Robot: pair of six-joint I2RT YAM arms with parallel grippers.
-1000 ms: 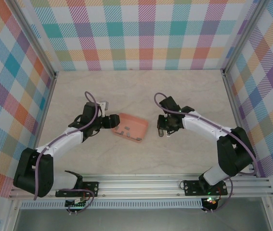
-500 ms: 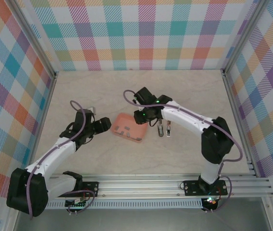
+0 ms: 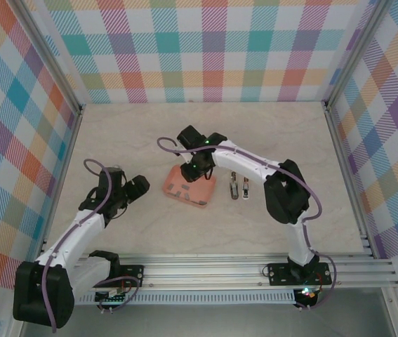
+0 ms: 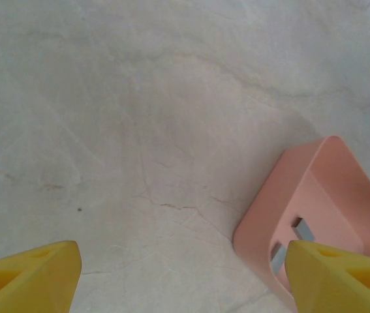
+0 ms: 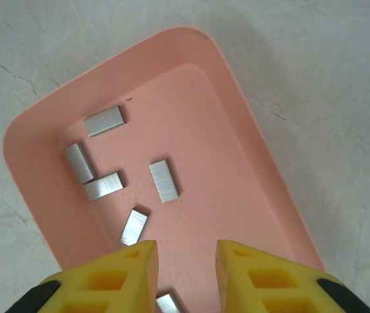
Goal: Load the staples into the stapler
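Note:
The salmon-pink tray [image 3: 200,203] lies mid-table and holds several small grey strips, the staples [image 5: 164,180]. My right gripper [image 5: 185,246] hovers over the tray's inside, yellow fingers a narrow gap apart with nothing between them; in the top view the right gripper [image 3: 191,172] is above the tray's far end. The stapler [image 3: 239,188] lies opened flat just right of the tray. My left gripper [image 3: 141,184] stands wide open left of the tray, apart from it. In the left wrist view the left gripper [image 4: 181,251] spans bare table, with the tray [image 4: 315,195] and staples [image 4: 302,229] at the right.
Checked walls close in the marble-look table [image 3: 114,140] on three sides. An aluminium rail [image 3: 206,270] runs along the near edge by the arm bases. The right arm [image 3: 255,165] arches over the stapler.
The right arm has swung left from the stapler to above the tray. The left arm has drawn back left and nearer, away from the tray, its jaws widening.

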